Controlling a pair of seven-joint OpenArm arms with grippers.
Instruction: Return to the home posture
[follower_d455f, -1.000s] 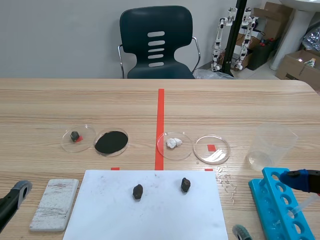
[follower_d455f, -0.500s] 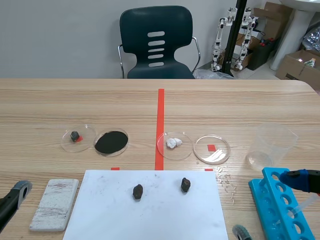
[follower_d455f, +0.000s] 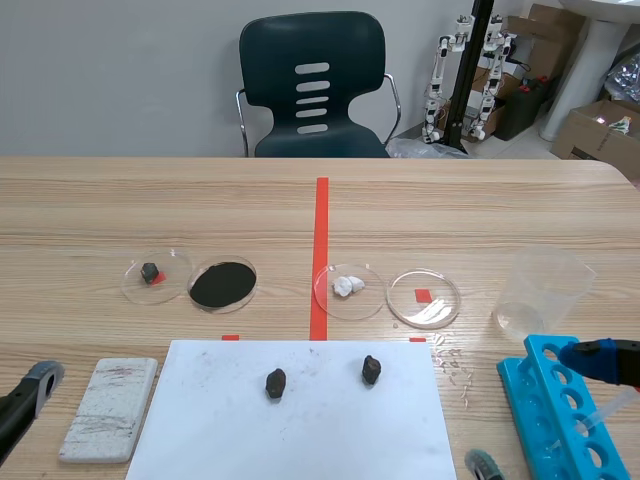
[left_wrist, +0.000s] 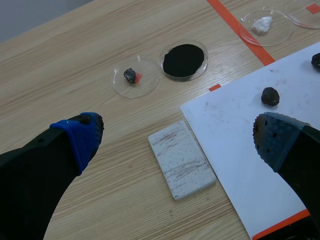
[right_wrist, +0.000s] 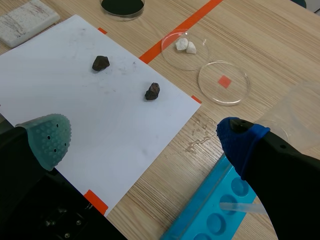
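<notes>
My left gripper (left_wrist: 177, 137) hangs open above the near left of the table, nothing between its fingers; only one fingertip (follower_d455f: 42, 378) shows in the scene view. Under it lie a white streaked block (left_wrist: 182, 158) and the white paper sheet (left_wrist: 250, 150). My right gripper (right_wrist: 147, 137) is open too and holds nothing, raised over the sheet's (right_wrist: 95, 95) near right corner. In the scene view its blue fingertip (follower_d455f: 600, 358) sits over the blue tube rack (follower_d455f: 560, 415). Two dark rocks (follower_d455f: 275, 383) (follower_d455f: 371, 370) rest on the sheet (follower_d455f: 300, 420).
A row of petri dishes lies beyond the sheet: one with a small dark rock (follower_d455f: 152, 272), one with black powder (follower_d455f: 222, 284), one with white pieces (follower_d455f: 348, 286), one empty (follower_d455f: 424, 298). A clear beaker (follower_d455f: 540, 292) stands at the right. Water drops (follower_d455f: 455, 368) wet the table.
</notes>
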